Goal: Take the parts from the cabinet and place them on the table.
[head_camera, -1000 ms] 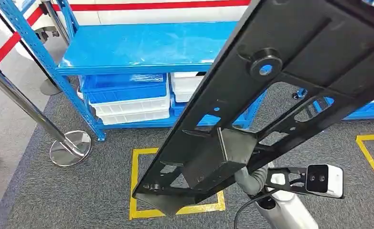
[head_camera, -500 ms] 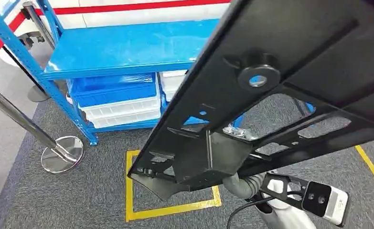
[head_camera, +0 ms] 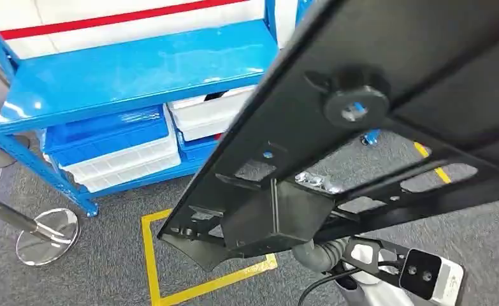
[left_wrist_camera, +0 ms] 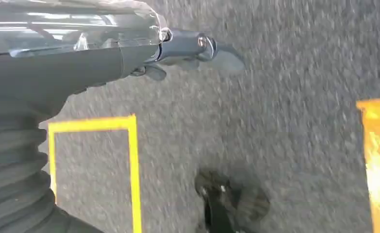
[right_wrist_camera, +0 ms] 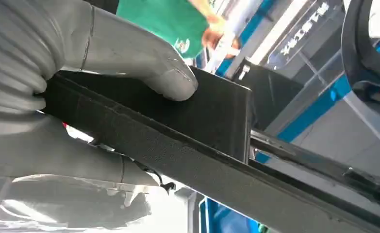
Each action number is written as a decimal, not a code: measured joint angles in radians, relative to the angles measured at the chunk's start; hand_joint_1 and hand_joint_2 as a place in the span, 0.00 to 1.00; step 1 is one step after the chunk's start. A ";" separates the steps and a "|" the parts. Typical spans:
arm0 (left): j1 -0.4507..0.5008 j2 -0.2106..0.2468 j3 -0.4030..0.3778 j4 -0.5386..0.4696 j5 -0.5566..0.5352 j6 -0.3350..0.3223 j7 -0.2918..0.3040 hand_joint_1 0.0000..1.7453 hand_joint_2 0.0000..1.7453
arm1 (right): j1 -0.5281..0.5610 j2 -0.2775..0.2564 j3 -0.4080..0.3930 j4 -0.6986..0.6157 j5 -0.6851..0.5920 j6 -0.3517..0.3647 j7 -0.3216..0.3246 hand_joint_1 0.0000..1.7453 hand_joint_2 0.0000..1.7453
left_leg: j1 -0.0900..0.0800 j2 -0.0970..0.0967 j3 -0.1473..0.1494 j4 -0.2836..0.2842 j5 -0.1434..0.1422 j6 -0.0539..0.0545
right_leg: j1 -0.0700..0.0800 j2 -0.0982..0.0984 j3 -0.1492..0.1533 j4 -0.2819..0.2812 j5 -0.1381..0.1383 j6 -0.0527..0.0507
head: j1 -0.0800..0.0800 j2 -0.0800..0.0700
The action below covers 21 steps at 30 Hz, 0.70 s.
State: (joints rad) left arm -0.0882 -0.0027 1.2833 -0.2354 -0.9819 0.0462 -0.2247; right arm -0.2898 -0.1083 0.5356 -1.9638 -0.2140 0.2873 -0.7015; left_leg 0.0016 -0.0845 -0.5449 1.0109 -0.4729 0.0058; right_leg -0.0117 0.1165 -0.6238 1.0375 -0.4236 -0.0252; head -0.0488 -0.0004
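Observation:
A long black metal frame part (head_camera: 361, 115) with cut-outs, a round boss and a box-shaped bracket (head_camera: 275, 217) crosses the head view from lower left to upper right. My right hand (right_wrist_camera: 129, 53) grips it, thumb pressed on the flat black face and fingers (right_wrist_camera: 71, 160) under the edge. In the head view the part hides that hand; its grey ribbed wrist cover (head_camera: 320, 255) shows beneath. My left hand (left_wrist_camera: 188, 48) hangs over grey carpet, fingers apart, holding nothing. The blue cabinet rack (head_camera: 138, 70) stands behind the part.
Blue and white bins (head_camera: 119, 143) sit on the rack's lower level. A chrome stanchion base (head_camera: 43, 236) stands at the left. A yellow taped square (head_camera: 151, 255) marks the carpet. A person in a green top (right_wrist_camera: 178, 24) is beyond the part.
The whole picture has shifted: the camera has turned, so the rack and stanchion slid leftward in the view. The black part stays held in my right hand.

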 joint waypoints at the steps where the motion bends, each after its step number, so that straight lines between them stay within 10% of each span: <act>1: -0.001 0.003 -0.002 0.000 0.000 0.000 0.000 0.00 1.00 | 0.001 0.000 0.000 0.000 0.000 0.000 0.000 0.98 1.00 | -0.002 0.009 0.000 -0.001 0.002 0.001 | -0.003 0.012 -0.003 -0.003 0.004 0.008 | 0.000 0.000; 2: -0.003 0.005 -0.004 0.000 0.000 0.001 0.000 0.00 1.00 | 0.001 0.000 0.000 -0.003 0.000 -0.001 0.000 0.98 1.00 | 0.001 0.022 0.006 -0.018 0.011 0.005 | 0.002 0.027 -0.002 -0.012 0.011 0.018 | 0.000 0.000; 4: -0.005 0.002 -0.008 0.001 0.000 0.001 0.000 0.00 1.00 | -0.002 0.000 0.000 -0.009 0.000 -0.001 -0.001 0.98 1.00 | 0.012 0.050 0.020 -0.052 0.029 0.008 | 0.011 -0.054 -0.017 0.024 -0.025 0.019 | 0.000 0.000; 8: 0.001 0.000 -0.009 0.001 0.000 0.000 0.000 0.00 1.00 | 0.003 0.000 0.000 -0.008 0.000 -0.002 0.000 0.98 1.00 | 0.009 0.112 0.016 -0.048 0.027 0.008 | -0.003 -0.108 -0.139 0.279 -0.138 0.041 | 0.000 0.000; 10: 0.000 -0.001 -0.010 0.002 0.000 0.000 0.000 0.00 1.00 | 0.004 0.000 0.000 -0.008 0.000 -0.002 0.000 0.98 1.00 | 0.010 0.137 0.016 -0.044 0.023 0.004 | -0.009 -0.117 -0.100 0.212 -0.086 0.048 | 0.000 0.000; 12: -0.003 -0.002 -0.011 0.002 0.000 0.000 0.000 0.00 1.00 | 0.003 0.000 0.000 -0.008 0.000 -0.002 0.000 0.98 1.00 | 0.011 0.157 0.017 -0.032 0.013 -0.005 | -0.011 -0.154 0.009 0.026 -0.012 0.047 | 0.000 0.000; 13: -0.004 0.000 -0.011 0.002 0.000 0.000 0.000 0.00 1.00 | 0.003 0.000 0.000 -0.008 0.000 -0.002 0.000 0.98 1.00 | 0.006 0.165 0.015 -0.027 0.008 -0.013 | -0.002 -0.186 0.028 -0.007 -0.030 0.031 | 0.000 0.000; 18: -0.008 0.000 -0.013 0.002 -0.003 0.005 0.011 0.00 1.00 | 0.004 0.000 -0.001 -0.010 0.000 0.010 0.000 0.98 1.00 | 0.008 0.197 0.022 -0.022 -0.007 -0.042 | -0.005 -0.136 0.023 -0.019 -0.013 -0.003 | 0.000 0.000; 21: -0.006 0.003 -0.013 0.002 -0.007 0.014 0.020 0.00 1.00 | 0.015 0.008 -0.013 -0.016 0.000 0.051 0.000 0.98 1.00 | 0.015 0.104 -0.047 0.154 -0.118 -0.052 | -0.005 -0.109 0.021 -0.021 -0.010 -0.013 | 0.000 0.000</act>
State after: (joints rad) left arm -0.0939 0.0008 1.2703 -0.2335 -0.9892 0.0603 -0.2049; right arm -0.2753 -0.0999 0.5226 -1.9803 -0.2140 0.3384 -0.7019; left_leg 0.0169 0.0193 -0.5924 1.1648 -0.5910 -0.0459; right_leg -0.0168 0.0072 -0.6031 1.0166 -0.4332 -0.0377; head -0.0488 -0.0004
